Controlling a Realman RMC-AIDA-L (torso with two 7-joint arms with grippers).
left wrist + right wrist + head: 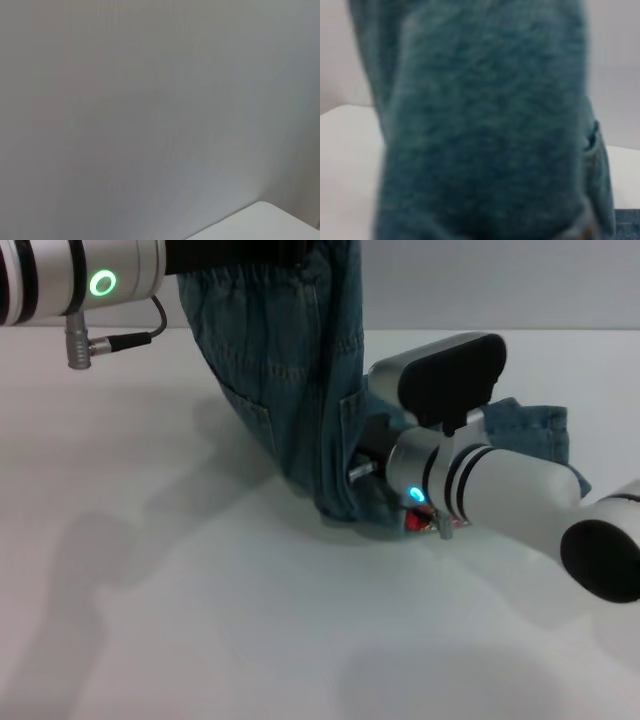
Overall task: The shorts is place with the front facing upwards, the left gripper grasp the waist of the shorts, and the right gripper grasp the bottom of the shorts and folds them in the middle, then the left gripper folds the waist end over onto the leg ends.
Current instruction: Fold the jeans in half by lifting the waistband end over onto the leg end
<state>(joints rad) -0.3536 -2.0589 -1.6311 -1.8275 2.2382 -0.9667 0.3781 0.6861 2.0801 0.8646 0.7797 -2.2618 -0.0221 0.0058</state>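
Note:
The blue denim shorts [290, 390] hang as a folded strip from the top of the head view down to the white table. Their gathered waist [250, 280] is held up high, with my left gripper [235, 252] shut on it, just beside the green-ringed wrist. The bottom of the shorts [350, 512] rests on the table, a patterned red patch [412, 523] showing there. My right gripper [368, 468] is low at that hem, pushed into the denim and shut on it. Denim [485, 130] fills the right wrist view.
More denim [535, 430] lies on the table behind my right arm's housing [450, 375]. The white table [200, 620] spreads in front and to the left. The left wrist view holds only a grey wall and a table corner [265, 222].

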